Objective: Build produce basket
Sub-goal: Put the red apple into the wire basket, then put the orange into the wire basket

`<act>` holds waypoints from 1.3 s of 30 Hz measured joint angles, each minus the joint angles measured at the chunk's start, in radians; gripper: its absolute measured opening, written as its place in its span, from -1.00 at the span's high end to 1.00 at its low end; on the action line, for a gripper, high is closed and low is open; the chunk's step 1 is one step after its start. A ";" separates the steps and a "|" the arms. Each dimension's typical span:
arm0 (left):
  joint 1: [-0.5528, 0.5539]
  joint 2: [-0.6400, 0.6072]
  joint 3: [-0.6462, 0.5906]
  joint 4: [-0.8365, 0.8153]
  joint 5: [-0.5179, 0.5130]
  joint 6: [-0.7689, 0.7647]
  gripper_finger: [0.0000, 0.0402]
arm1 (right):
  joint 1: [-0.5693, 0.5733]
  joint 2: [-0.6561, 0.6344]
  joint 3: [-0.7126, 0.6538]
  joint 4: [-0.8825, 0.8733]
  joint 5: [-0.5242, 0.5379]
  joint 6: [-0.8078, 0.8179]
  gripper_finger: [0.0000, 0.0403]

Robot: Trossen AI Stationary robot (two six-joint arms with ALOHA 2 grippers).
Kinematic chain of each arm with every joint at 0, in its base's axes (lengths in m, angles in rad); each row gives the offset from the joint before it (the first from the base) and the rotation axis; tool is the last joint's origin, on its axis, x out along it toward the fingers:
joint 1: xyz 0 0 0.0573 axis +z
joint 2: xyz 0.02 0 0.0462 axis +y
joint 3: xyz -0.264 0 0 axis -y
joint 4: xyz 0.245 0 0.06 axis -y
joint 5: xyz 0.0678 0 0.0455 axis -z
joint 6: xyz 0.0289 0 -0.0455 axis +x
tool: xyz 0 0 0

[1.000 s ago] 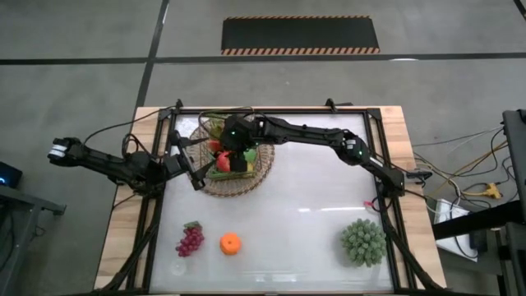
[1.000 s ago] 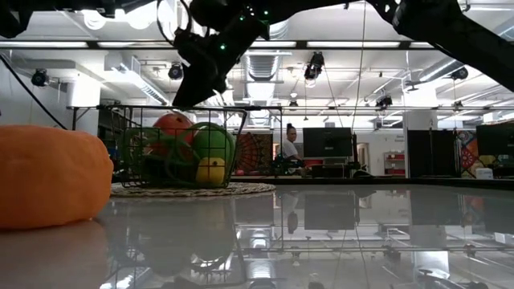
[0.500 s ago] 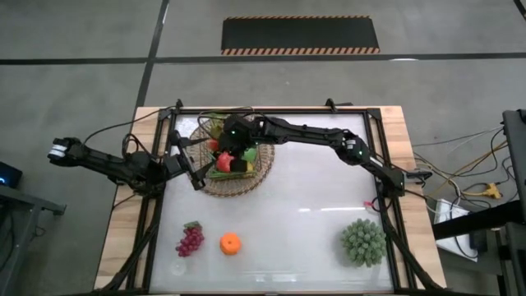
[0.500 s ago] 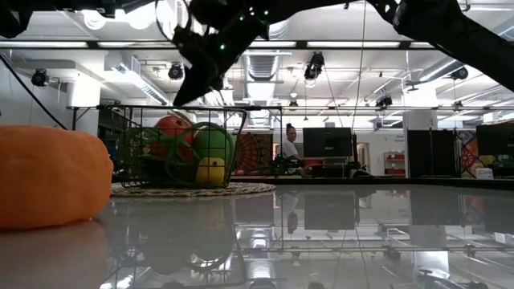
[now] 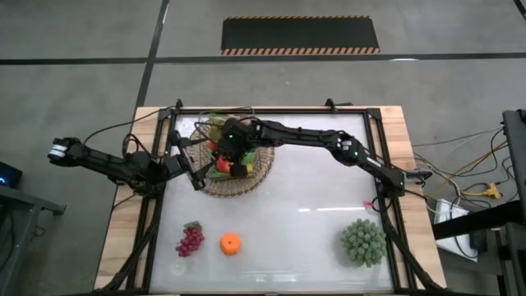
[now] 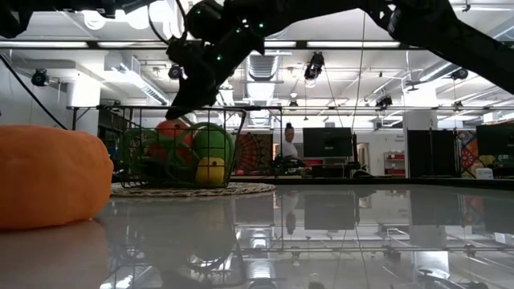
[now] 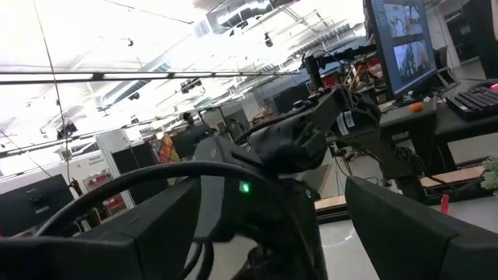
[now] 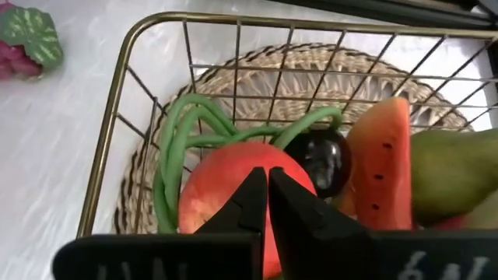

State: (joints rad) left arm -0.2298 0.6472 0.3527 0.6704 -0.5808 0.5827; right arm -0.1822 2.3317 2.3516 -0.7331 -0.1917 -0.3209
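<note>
The basket [image 5: 251, 179], a woven tan round with a gold wire cage [image 8: 123, 58], stands at the far left of the table. In it lie a red apple [image 8: 222, 183], green beans [image 8: 180, 132], a watermelon slice [image 8: 383, 163] and a green fruit [image 8: 455, 167]. My right gripper [image 8: 267, 177] is shut above the basket, with its tips at the apple's top [image 6: 172, 122]. At the basket's left edge my left gripper [image 5: 196, 174] stands open; only the other arm shows between its fingers [image 7: 268, 204]. Purple grapes [image 5: 190, 238] and an orange [image 5: 231, 243] lie near the front edge. My right gripper points down into the basket from above, its shut fingertips [image 8: 253, 187] right at the top of the red apple. Whether they touch the apple, I cannot tell. The apple rests among the other fruit in the basket.
A large spiky green cluster [image 5: 363, 242] sits at the near right. A dark frame [image 5: 380, 156] runs round the white table top. The orange [image 6: 48, 177] looms close in the low view. A person [image 6: 290, 143] sits far off in the room.
My right gripper has shut its fingers on nothing and come down a little, toward the table's front, onto the top of the red apple. The apple has sunk a little lower in the basket.
</note>
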 joint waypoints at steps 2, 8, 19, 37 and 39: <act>0.000 0.000 0.000 0.001 0.000 0.000 -0.49 | -0.001 0.007 0.000 0.012 0.003 0.011 0.96; 0.000 0.000 0.000 0.001 0.000 0.000 -0.49 | -0.002 0.020 0.000 0.022 0.006 0.009 0.96; 0.000 0.007 0.002 0.006 0.001 -0.001 -0.49 | -0.011 0.056 -0.002 0.027 0.018 0.008 0.96; 0.000 0.014 0.002 0.003 0.001 -0.004 -0.49 | -0.012 -0.036 0.003 -0.044 0.010 0.015 0.96; 0.000 0.020 0.002 0.002 0.005 -0.017 -0.49 | -0.012 -0.059 0.003 -0.109 0.011 0.014 0.96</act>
State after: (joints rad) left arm -0.2300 0.6671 0.3546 0.6722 -0.5758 0.5658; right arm -0.1944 2.2726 2.3543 -0.8418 -0.1811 -0.3065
